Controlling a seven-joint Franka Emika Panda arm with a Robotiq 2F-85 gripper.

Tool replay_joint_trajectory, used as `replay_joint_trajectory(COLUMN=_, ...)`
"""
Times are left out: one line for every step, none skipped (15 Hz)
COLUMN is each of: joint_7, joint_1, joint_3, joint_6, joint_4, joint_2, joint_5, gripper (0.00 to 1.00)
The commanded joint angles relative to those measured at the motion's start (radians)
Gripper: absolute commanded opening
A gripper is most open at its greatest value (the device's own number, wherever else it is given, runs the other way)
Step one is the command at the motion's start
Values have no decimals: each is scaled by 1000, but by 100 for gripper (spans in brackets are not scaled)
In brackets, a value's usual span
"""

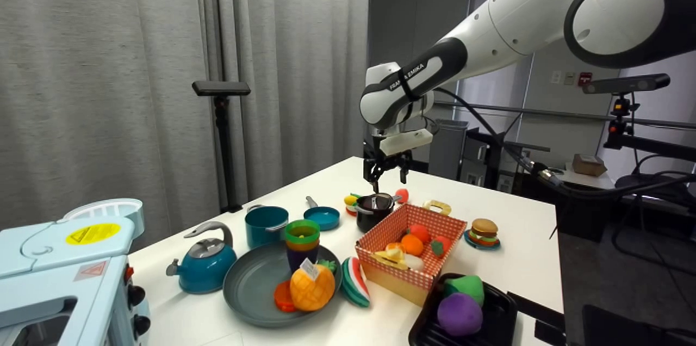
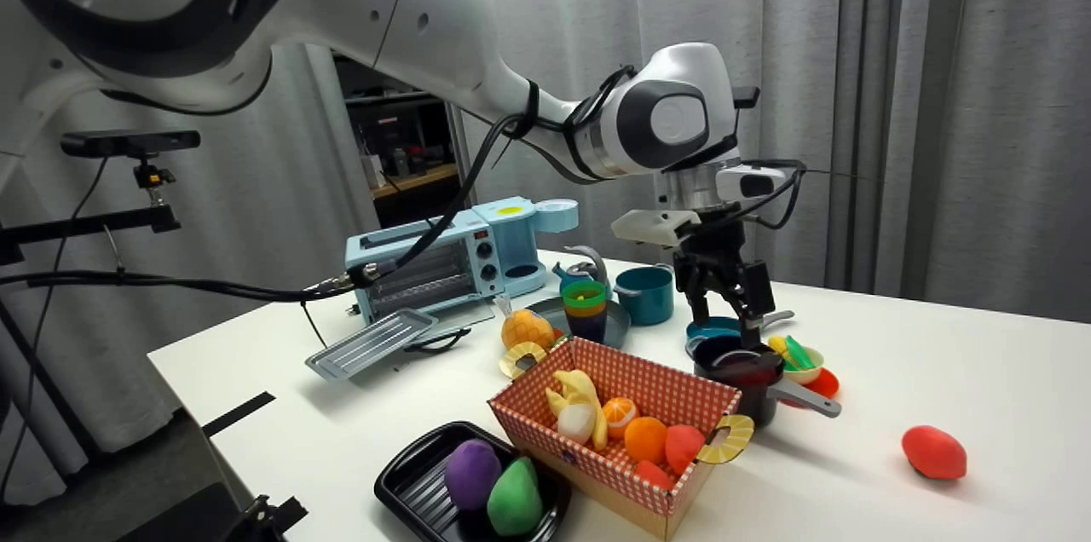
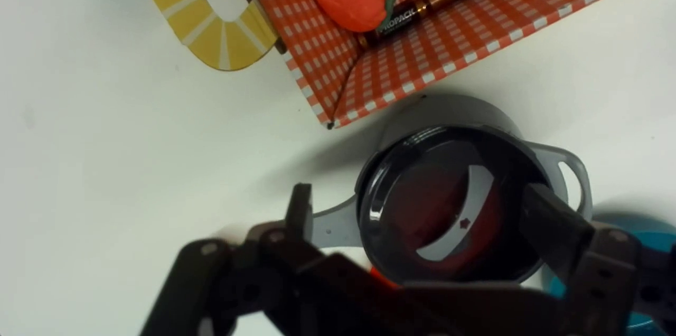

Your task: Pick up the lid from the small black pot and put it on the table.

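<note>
Low in the wrist view I see the black two-fingered claw (image 3: 421,204), its fingers spread wide apart: in that frame they stand to the left of, and over the right edge of, the round, dark, see-through lid (image 3: 451,204) with a curved grey handle. Whether a fingertip touches it, I can't tell from here. The lid sits on the mouth of the small, low, round black pot (image 1: 371,221), near the middle of an exterior view, on the plain white tabletop (image 1: 514,226). Just beside the pot is a red-and-white checked cardboard basket (image 3: 459,43), its corner at upper centre.
</note>
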Motion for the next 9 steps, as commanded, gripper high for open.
replay_joint_trajectory(joint_7=10, joint_1=4, joint_3=-12, joint_6=54, joint_4=27, joint_2=43, joint_5=-15, gripper=100)
replay_joint_trajectory(joint_7=10, joint_1=7, joint_3=-15, joint_6=55, joint_4=34, joint_2=53, joint_5=-21, gripper=100)
replay_joint_trajectory(joint_7=8, joint_1=11, joint_3=-19, joint_6=61, joint_4=39, joint_2=63, joint_5=-31, gripper=100)
replay_joint_trajectory(joint_7=-1, joint_1=10, joint_3=-16, joint_6=64, joint_4=46, joint_2=72, joint_5=-35, gripper=100)
replay_joint_trajectory(joint_7=-3, joint_1=11, joint_3=-16, joint_6=74, joint_4=49, joint_2=78, joint_5=-43, gripper=100)
replay_joint_trajectory(joint_7=-1, joint_1=15, joint_3=-19, joint_6=81, joint_4=55, joint_2=86, joint_5=-52, gripper=100)
replay_joint_trajectory(joint_7=4, joint_1=18, joint_3=-23, joint_6=77, joint_4=73, joint_2=100, joint_5=-62, gripper=100)
replay_joint_trajectory(joint_7=9, joint_1=22, joint_3=-27, joint_6=71, joint_4=88, joint_2=112, joint_5=-72, gripper=100)
replay_joint_trajectory(joint_7=14, joint_1=25, joint_3=-31, joint_6=71, joint_4=109, joint_2=127, joint_5=-82, gripper=100)
